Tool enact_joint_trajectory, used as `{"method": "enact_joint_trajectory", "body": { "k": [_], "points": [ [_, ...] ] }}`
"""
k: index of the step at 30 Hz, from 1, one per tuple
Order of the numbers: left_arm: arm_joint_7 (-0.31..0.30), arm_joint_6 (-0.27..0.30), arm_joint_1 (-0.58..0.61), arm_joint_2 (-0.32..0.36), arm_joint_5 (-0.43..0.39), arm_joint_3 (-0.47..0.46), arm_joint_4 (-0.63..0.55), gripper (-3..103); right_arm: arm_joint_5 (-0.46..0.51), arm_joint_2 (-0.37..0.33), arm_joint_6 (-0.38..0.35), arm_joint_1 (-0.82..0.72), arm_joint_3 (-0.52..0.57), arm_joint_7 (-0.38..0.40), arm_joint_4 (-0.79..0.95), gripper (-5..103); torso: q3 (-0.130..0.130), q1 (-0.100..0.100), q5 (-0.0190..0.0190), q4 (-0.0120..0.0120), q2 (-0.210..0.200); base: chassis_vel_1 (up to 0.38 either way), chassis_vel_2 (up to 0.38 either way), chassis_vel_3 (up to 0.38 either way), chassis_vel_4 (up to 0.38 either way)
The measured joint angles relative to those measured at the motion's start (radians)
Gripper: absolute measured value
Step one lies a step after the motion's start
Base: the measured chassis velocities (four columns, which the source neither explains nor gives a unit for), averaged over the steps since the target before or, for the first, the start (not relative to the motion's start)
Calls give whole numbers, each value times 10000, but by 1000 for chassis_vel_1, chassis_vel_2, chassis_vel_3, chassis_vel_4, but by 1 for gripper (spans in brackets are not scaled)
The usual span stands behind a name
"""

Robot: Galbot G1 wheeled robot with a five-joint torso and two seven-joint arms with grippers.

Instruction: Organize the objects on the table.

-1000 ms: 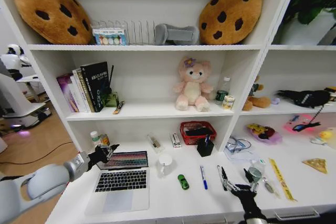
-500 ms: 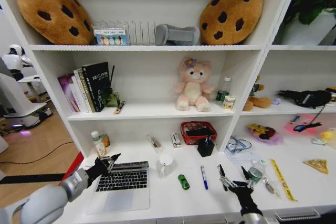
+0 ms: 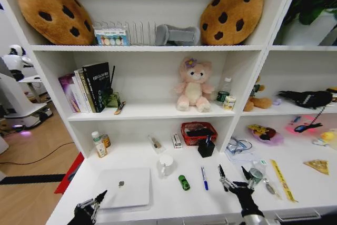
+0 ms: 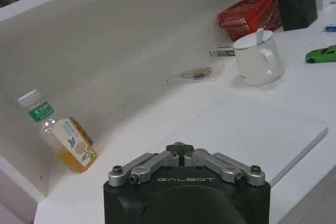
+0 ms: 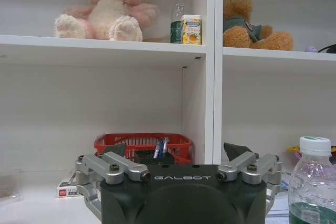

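At the front edge of the bench [image 3: 174,206] the left gripper [image 3: 88,206] sits low at the left corner, just before the closed silver laptop [image 3: 123,187], and its fingers are drawn together with nothing between them; the left wrist view shows the two finger linkages meeting at the middle. The right gripper [image 3: 234,178] hangs over the right part of the front edge with its fingers spread apart and empty, close to a black pen [image 3: 221,174] and a small round silver thing [image 3: 256,173]. A little farther in, from left to right, lie the laptop, a white cup [image 3: 165,165] with a spoon in it, a tiny green toy car [image 3: 184,182], a blue pen [image 3: 204,177] and a yellow ruler [image 3: 281,179]. Behind these, near the back wall, two small bottles [image 3: 100,143] stand together at the left, a clear packet [image 3: 155,143] and a small white box [image 3: 176,140] lie flat, and a red basket [image 3: 197,132] stands beside a black pen holder [image 3: 206,147]. On the shelf above sits a pink plush toy [image 3: 192,86], with a bottle [image 3: 224,91] near it.
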Motion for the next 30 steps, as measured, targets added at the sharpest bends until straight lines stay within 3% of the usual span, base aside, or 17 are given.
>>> {"method": "enact_joint_trajectory", "body": {
  "k": [3, 5, 6, 8, 9, 10, 12, 14, 17, 18, 20, 23, 25, 27, 30],
  "points": [
    [-119, -27, -258, -476, -58, 256, 5, -1, -6, 9, 31, -86, 11, -22, 21, 100, 0, 0, 1, 2, 0, 0, 0, 0, 0],
    [-313, 0, -947, -1453, -636, 477, -3, 9, -9, 24, 104, -224, 18, -200, 83, 100, -1, 0, 1, 2, 1, 0, 0, 0, 0],
    [-313, 0, -947, -1453, -636, 477, -3, 9, -9, 24, 104, -224, 18, -200, 83, 100, -1, 0, 1, 2, 1, 0, 0, 0, 0],
    [-443, 87, -1504, -2089, -1208, 467, -32, 15, -53, 0, 144, -305, -68, -400, 125, 100, -1, -1, -1, 1, 1, 0, 0, 0, 0],
    [-591, 241, -1999, -2562, -1841, 304, -96, 25, -201, -44, 187, -374, -283, -641, 159, 100, 0, 0, 0, 2, 1, 0, 0, 0, 0],
    [-591, 241, -1999, -2562, -1841, 304, -96, 25, -201, -44, 187, -374, -283, -641, 159, 100, 0, 0, 0, 2, 1, 0, 0, 0, 0],
    [-831, 528, -2581, -2969, -2570, -32, -206, 36, -472, -115, 223, -437, -740, -990, 152, 100, 1, 1, 2, 0, 0, 0, 0, 0, 0],
    [-955, 749, -2835, -3133, -2903, -165, -256, 36, -589, -127, 252, -448, -950, -1131, 76, 100, 0, 1, -1, 1, 0, 0, 0, 0, 0],
    [-1265, 1229, -3314, -3595, -3561, -465, -311, 52, -877, -190, 311, -295, -1656, -1526, -546, 100, 1, 1, -1, -3, 0, 0, 0, 0, 0],
    [-1265, 1229, -3314, -3595, -3561, -465, -311, 52, -877, -190, 311, -295, -1656, -1526, -546, 100, 1, 1, -1, -3, 0, 0, 0, 0, 0],
    [-1412, 1359, -3380, -4015, -3791, -589, -247, 63, -1021, -339, 317, -8, -2071, -1685, -1113, 100, 1, 2, 0, 8, 0, 0, 0, 0, 0],
    [-1435, 1379, -3355, -4218, -3840, -624, -226, 74, -1074, -455, 330, 89, -2211, -1754, -1371, 100, 1, 1, 1, 2, 0, 0, 0, 0, 0],
    [-1436, 1364, -3331, -4297, -3840, -636, -219, 74, -1088, -499, 333, 122, -2244, -1772, -1432, 100, 1, 2, 1, 2, 0, 0, 0, 0, 0],
    [-1437, 1273, -3219, -4560, -3846, -658, -237, 90, -1118, -723, 334, 272, -2365, -1817, -1597, 100, 1, 2, 0, 2, -1, 0, 0, 0, 0],
    [-1434, 1185, -3097, -4808, -3850, -644, -431, 98, -1103, -927, 204, 459, -2487, -1828, -1669, 100, 1, 1, 1, -2, 0, 0, 0, 0, 0]
  ]
}}
